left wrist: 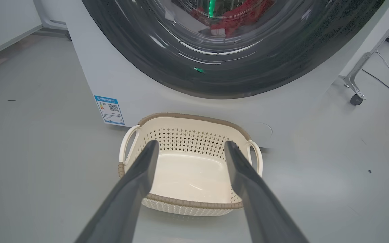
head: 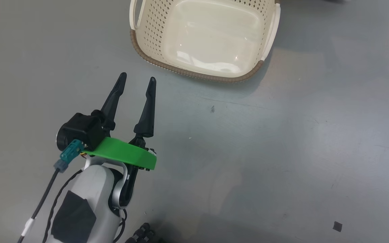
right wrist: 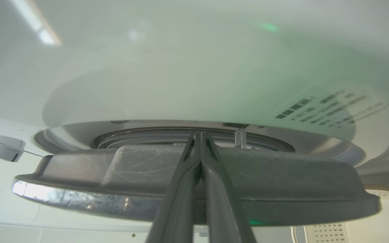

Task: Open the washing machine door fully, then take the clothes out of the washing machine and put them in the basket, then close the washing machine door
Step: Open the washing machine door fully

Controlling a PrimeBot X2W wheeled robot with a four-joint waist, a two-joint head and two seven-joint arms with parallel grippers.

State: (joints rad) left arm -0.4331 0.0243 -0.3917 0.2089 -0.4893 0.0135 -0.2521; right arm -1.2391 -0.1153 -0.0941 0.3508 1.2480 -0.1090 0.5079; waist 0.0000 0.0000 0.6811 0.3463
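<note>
- Head view: the basket (head: 194, 75) sits on the grey floor (head: 282, 135). It is empty, with its cream bottom bare and no garment in it. The left end effector (head: 138, 77) hangs just short of the near rim, fingers spread, released and grasping nothing.
- Left wrist view: the basket stands just in front of the washing machine (left wrist: 140, 98), near its blue sticker (left wrist: 109, 109). The washing machine door (left wrist: 214, 81) spans the top. Through its glass the clothes (left wrist: 238, 18) show red with a bit of white, inside the drum. Unloading has not begun.
- Right wrist view: the right end effector (right wrist: 199, 135) is clenched, fingers pressed together with nothing between them. Its tips reach over the door's edge, seen side-on, towards the gap between the door and the machine front, where the grey drum rim (right wrist: 130, 136) shows. Printed text (right wrist: 316, 106) sits on the white front behind.
- Judgement: the door looks ajar, not fully open. I cannot tell whether the tips touch its back face. The step in hand is probably the first one, drawing the door open.
- Left to do: swing the door fully open, move every garment to the basket, then close the door.
</note>
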